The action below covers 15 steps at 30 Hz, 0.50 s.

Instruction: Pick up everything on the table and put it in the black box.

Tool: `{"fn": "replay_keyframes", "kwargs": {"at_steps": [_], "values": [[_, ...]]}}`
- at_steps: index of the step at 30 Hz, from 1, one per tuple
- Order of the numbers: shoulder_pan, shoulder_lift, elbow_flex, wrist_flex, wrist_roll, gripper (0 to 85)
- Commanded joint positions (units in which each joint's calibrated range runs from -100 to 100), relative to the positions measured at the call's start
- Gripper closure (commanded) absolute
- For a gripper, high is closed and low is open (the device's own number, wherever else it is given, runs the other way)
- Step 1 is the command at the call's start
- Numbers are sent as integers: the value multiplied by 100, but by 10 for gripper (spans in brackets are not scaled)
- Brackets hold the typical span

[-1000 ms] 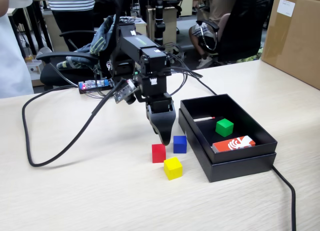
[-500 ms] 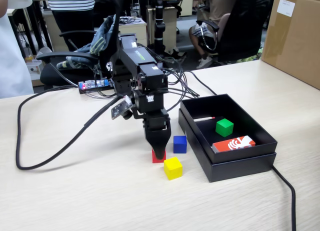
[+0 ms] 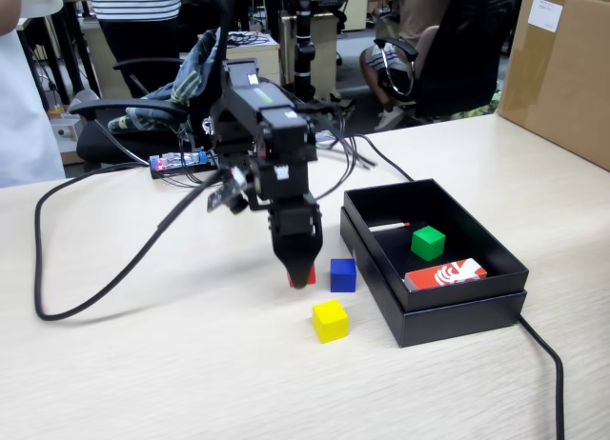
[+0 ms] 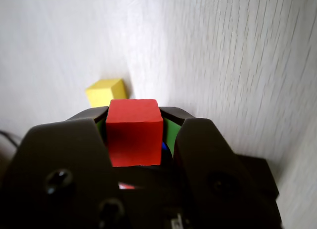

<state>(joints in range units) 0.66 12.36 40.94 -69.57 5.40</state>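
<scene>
- While the claw (image 3: 301, 271) is down at the table (image 3: 143, 364), it's closed around the red cube (image 4: 133, 132); the wrist view shows the cube squeezed between both jaws, so this looks like the grab step for cube number two.
- Can't tell from either view whether the red cube has left the wood yet. In the fixed view only a sliver of it shows behind the tip.
- Green cube (image 3: 428, 242) is already inside the black box (image 3: 457, 316), which sits toward the right edge of the worktop, next to a red-and-white card (image 3: 445, 273) and a thin white stick (image 3: 389, 227).
- Blue cube (image 3: 343, 274) is just beside the claw, between it and the box wall. Yellow cube (image 3: 330, 320) sits a bit nearer the front edge.
- My guess at the next move: lift straight up high enough to clear the box's low wall, swing right, let go over a bare patch of the floor. Blue is close, so a sideways drag could bump it.
- Materials: cubes are matte, solid-coloured with crisp edges, so probably easy to pinch. Box is matte black cardboard with a stepped rim. Worktop is pale wood-grain, smooth-looking. Claw is black plastic with green lining on the inner faces.
</scene>
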Motion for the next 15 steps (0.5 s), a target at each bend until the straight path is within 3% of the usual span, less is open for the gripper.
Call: {"fn": "replay_keyframes", "kwargs": {"at_steps": [1,7,15], "values": [[244,-1816,231,-80,-24,763],[938,-1930,756,-80,-34,763],[1397,135,1373,-80,117,762]]}}
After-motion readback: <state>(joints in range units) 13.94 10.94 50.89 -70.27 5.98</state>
